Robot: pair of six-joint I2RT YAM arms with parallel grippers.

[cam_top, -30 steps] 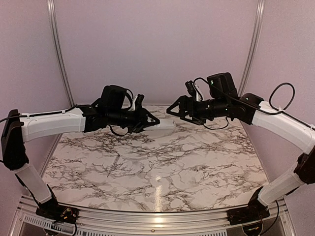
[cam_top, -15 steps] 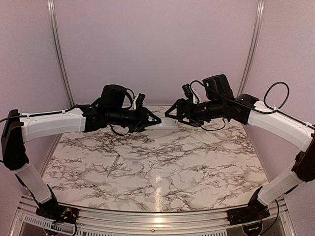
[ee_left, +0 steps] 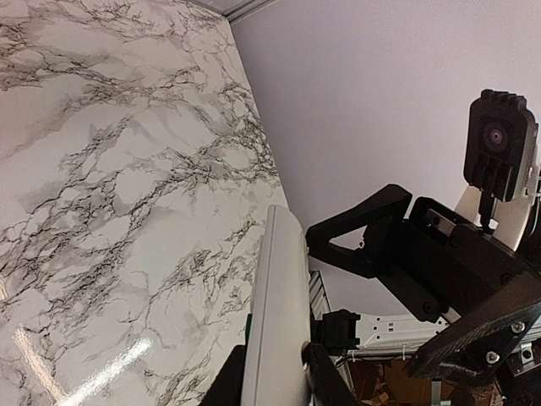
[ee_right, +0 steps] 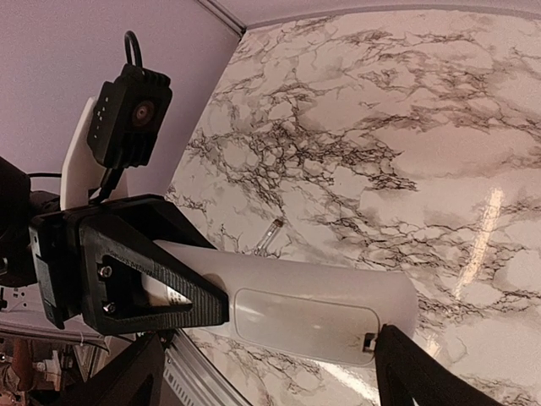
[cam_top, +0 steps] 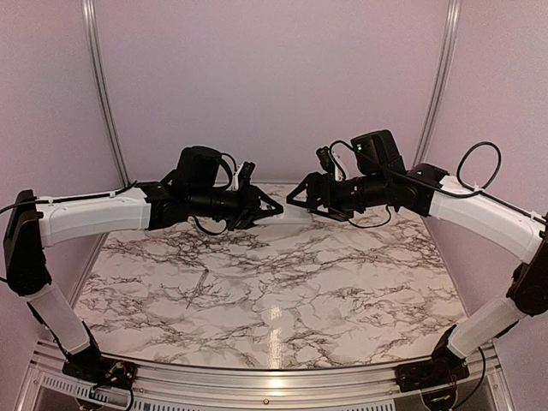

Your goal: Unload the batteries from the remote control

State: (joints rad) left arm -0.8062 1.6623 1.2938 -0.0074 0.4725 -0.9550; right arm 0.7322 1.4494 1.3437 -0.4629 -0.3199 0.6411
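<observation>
Two tools face off above your table [cam_top: 257, 295]: left tool [cam_top: 274, 209] pinches the remote [ee_right: 321, 306], right tool [cam_top: 292, 198] spread beside its free end.

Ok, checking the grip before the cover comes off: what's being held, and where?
The left pincer grips the remote control by the end opposite its battery cover; the right pincer is open, holding nothing.

Slim white remote control [ee_right: 304, 309], plain back face up to the right wrist view, with rounded battery cover [ee_right: 306, 325] seated flush and shut, small latch notch at its outer end. Held roughly level in the air above the far part of the marbled table [cam_top: 342, 282], one end clamped in the left gripper [cam_top: 272, 208].
</observation>
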